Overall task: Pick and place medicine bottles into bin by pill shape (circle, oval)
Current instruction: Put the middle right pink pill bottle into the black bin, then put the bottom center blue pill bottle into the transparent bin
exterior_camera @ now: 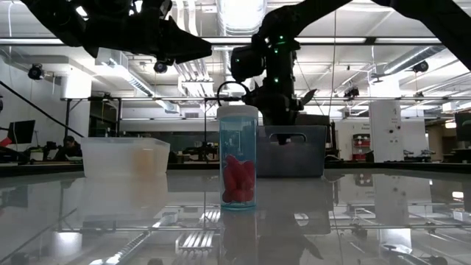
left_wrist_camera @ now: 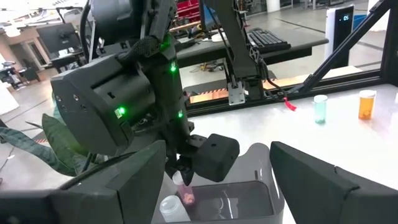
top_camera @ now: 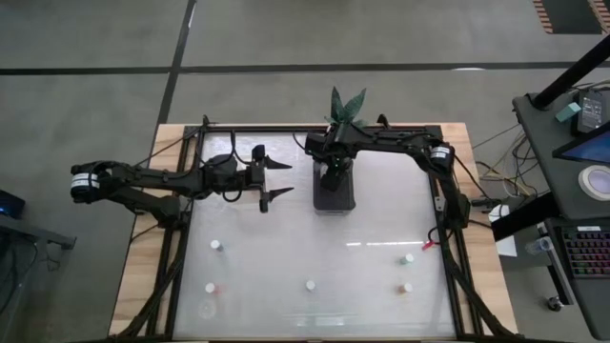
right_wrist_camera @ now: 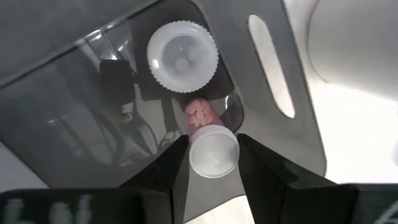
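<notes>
On the desk [top_camera: 315, 252], a pink-pill bottle [right_wrist_camera: 208, 140] is pinched by the right end effector [right_wrist_camera: 212, 155] over the grey bin [right_wrist_camera: 74, 93]; release is judged next. The left end effector [top_camera: 276, 178] is spread, idle beside.

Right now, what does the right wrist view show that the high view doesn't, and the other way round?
Right wrist only: the right pincer shut on a thin bottle of pink pills, above a white-capped bottle already in the grey bin.
High only: the open left pincer, the plant, and five loose bottles on the table.
Both: the bin.
</notes>
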Tool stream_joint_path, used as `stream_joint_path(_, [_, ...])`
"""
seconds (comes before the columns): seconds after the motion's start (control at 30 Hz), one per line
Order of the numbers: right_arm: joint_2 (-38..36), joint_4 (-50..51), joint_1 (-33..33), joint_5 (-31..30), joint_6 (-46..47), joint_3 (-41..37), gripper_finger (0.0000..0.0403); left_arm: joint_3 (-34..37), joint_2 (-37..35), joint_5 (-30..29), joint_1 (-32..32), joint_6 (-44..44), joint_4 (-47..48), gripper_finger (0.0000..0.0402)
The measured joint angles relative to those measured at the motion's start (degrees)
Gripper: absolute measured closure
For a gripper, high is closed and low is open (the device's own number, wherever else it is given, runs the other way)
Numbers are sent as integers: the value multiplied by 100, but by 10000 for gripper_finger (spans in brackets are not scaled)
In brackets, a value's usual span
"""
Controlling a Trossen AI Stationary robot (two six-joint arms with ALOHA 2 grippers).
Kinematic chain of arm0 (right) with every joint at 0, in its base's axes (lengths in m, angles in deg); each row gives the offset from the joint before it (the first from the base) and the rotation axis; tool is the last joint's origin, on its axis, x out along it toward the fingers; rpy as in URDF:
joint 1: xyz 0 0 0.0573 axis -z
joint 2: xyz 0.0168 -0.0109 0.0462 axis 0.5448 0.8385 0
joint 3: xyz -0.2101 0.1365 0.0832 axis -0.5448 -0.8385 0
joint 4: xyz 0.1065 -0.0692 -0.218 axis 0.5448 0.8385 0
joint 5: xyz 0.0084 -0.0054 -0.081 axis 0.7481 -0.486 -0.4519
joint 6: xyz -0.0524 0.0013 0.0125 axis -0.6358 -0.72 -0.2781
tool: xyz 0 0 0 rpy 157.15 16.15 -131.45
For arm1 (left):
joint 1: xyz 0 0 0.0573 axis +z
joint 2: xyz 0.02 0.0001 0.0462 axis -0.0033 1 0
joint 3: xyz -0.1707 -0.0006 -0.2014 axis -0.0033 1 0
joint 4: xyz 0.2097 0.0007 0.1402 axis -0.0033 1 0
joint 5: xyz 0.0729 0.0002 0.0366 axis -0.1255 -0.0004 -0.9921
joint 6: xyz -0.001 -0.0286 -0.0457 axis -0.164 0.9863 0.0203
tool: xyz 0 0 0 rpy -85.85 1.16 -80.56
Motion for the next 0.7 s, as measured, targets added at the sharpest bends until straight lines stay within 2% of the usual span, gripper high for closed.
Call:
stream_joint_path(0.27, [60, -35, 0, -236, -96, 0, 285, 0, 0, 0, 2, 2, 0, 130])
stream_joint_path(0.53, [30, -80, 0, -234, -89, 0, 250, 0, 0, -1, 2, 2, 0, 130])
stream_joint_path(0.7, [-9, -59, 0, -235, -74, 0, 244, 0, 0, 0, 2, 2, 0, 130])
